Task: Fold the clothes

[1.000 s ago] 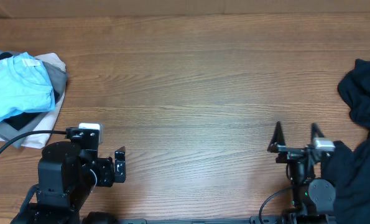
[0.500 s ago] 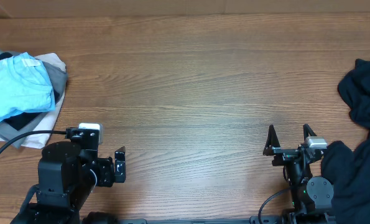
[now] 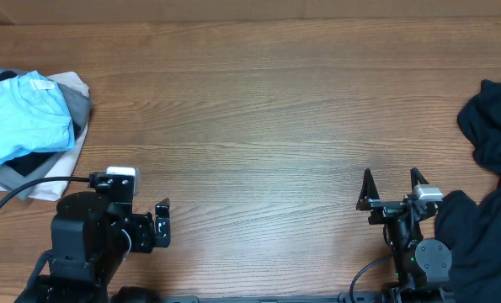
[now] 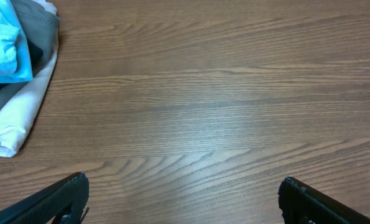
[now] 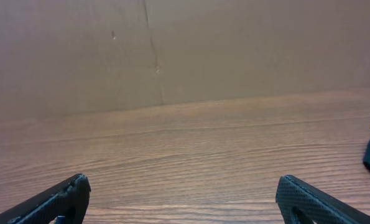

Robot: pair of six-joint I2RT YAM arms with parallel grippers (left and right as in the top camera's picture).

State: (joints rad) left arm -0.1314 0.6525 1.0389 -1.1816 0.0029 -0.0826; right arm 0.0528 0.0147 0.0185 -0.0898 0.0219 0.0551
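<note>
While the left gripper (image 4: 183, 190) and right gripper (image 3: 391, 185) gape wide and empty at the near side, the sky-blue T-shirt (image 3: 24, 119) tops a pile (image 3: 46, 182) at left; black clothes (image 3: 491, 126) lie heaped at right.

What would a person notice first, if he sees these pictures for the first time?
The sky-blue T-shirt, on a heap of clothes at the table's left edge, stands out against the wood. A pile of black garments fills the right edge. Near the front, the left gripper and right gripper stand open and empty.
</note>
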